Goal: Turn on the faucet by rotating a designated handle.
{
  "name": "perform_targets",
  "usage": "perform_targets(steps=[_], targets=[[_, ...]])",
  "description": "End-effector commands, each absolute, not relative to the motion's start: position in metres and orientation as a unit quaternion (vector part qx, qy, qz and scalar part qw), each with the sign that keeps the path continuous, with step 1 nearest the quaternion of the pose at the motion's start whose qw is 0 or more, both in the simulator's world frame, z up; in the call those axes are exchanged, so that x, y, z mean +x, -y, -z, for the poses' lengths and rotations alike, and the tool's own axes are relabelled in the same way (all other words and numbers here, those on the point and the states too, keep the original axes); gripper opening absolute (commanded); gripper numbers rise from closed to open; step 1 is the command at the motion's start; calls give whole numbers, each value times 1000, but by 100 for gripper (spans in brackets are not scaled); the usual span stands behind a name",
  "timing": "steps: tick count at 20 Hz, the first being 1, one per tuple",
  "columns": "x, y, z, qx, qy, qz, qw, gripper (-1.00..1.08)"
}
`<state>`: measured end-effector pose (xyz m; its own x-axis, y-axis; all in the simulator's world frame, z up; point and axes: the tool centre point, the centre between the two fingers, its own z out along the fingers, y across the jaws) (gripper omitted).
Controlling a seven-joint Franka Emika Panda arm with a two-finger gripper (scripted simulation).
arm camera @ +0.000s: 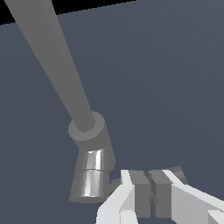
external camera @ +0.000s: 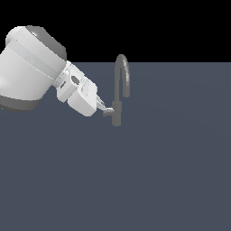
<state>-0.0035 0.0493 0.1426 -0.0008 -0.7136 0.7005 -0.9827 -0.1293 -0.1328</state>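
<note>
The gripper (external camera: 105, 107) meets the handle (external camera: 108, 112) beside the faucet (external camera: 120, 85) base on the counter (external camera: 135, 180), jaws clenched together.

The big white round robot arm (external camera: 27, 67) has dark grey bands at its ends. It narrows to a boxy white hand part with small dark holes. The gripper (arm camera: 151, 192) has white fingers (arm camera: 118, 201) with flat grey pads (arm camera: 141, 192).

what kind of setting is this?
Likely a bare simulated test scene, not a real kitchen: a lone faucet on a flat, featureless grey floor, black void behind, and the arm's tool at its handle.
</note>
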Motion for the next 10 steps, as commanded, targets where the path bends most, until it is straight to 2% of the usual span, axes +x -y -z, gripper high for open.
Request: perform_targets(steps=[1, 5, 7, 10], targets=[[-16, -42, -123, 675, 627, -323, 216, -100], [-27, -37, -104, 673, 629, -320, 219, -100], [-18, -48, -118, 677, 625, -329, 207, -100], [-17, -46, -102, 676, 626, -327, 210, -100]])
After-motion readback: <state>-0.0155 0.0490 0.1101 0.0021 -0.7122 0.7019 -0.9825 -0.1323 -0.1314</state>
